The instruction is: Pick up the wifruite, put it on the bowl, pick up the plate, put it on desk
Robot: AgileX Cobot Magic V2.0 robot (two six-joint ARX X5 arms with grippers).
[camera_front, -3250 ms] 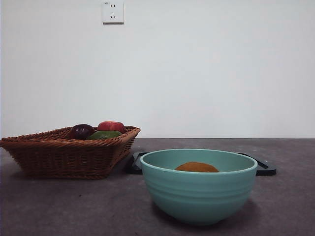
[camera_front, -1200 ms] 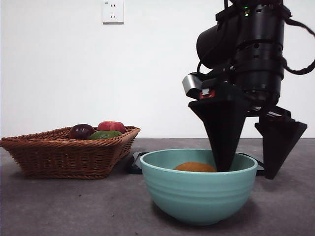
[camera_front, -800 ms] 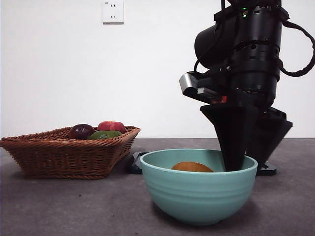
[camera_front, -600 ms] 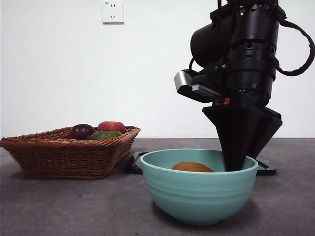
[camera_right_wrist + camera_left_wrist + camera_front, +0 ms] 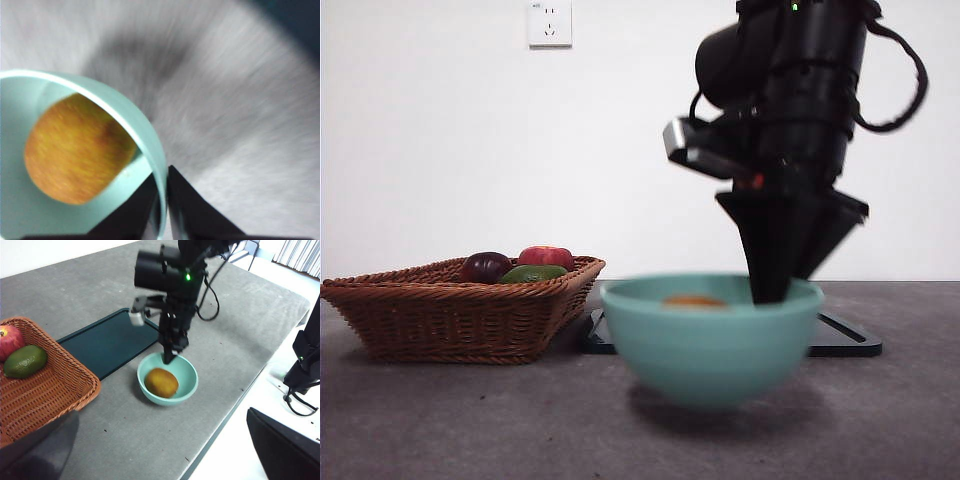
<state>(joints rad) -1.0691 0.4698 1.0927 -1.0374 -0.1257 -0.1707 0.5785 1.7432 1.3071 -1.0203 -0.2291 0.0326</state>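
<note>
Wifruite [image 5: 75,152] lies inside the bowl [image 5: 710,335], which hangs blurred above the table [image 5: 470,420]; right hand [image 5: 162,200] pinches its rim. Left hand [image 5: 160,450] hovers well apart, spread wide.

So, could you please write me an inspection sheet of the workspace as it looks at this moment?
Surface: grey-brown desk, mottled; its edge shows in the left wrist view.
Job's things: wifruite lies inside the mint bowl; the bowl is blurred and clear of the desk, with a shadow under it. A dark flat tray lies behind it.
Clutter: wicker basket holding a purple fruit, a red fruit and a green fruit.
Grippers: right gripper is shut on the bowl's rim, one jaw inside, one outside. Left gripper is open, away from the things.
Cables: black cable loops on the right arm.
Surroundings: white wall, wall socket.
</note>
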